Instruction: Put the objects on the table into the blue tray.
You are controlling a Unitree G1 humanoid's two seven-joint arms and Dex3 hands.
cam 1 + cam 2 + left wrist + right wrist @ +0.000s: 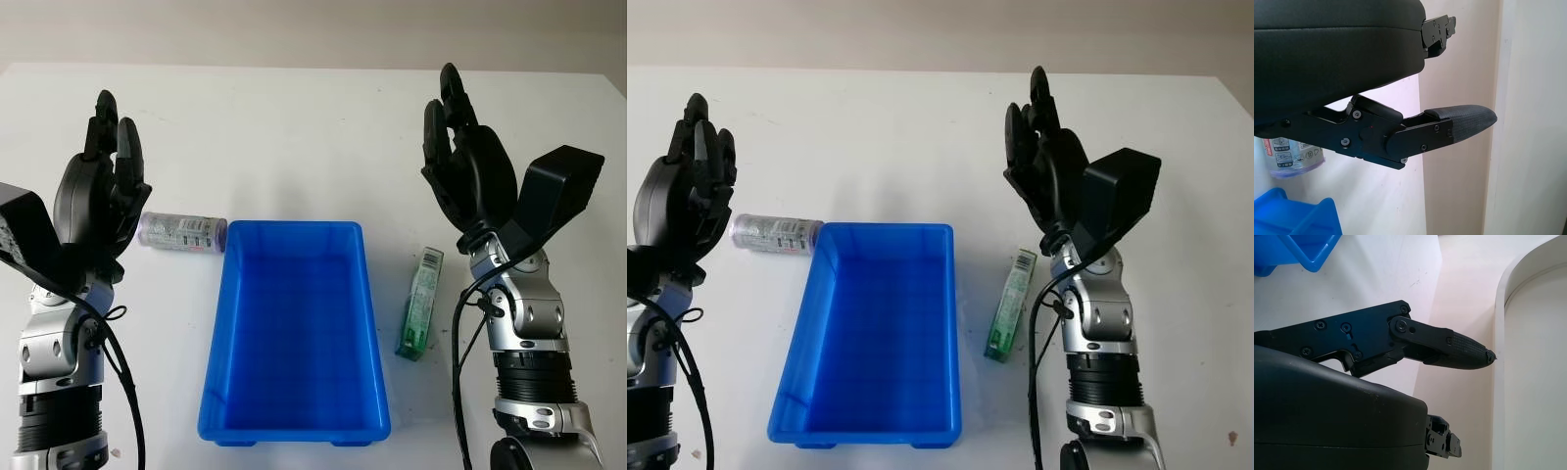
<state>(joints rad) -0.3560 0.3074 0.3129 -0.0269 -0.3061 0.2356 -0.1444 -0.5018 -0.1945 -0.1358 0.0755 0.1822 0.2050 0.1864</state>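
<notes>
- The clear plastic bottle with a pale printed label [182, 232] lies on its side in the left-centre of the head view; its print is too small to read, though the left wrist view shows what may be small icons on the label.
- The narrow green and white carton [420, 303] lies flat to the right of centre; its lettering cannot be read either.
- The rectangular blue plastic tray [223, 294] sits in the lower centre of the frame with nothing in it. The bottle's right end is just beside the tray's upper left corner, possibly touching it; the carton lies alongside the tray's right wall, a little apart from it.
- The white table [294, 137] has broad bare room across the upper half of the frame, up to its far edge, and more bare surface to the right of the carton.
- The left hand [98, 191] is raised at the left of the frame, open and holding nothing, just left of the bottle and above table level.
- The right hand [465, 166] is raised at the upper right, open and holding nothing, above and right of the carton's top end.
</notes>
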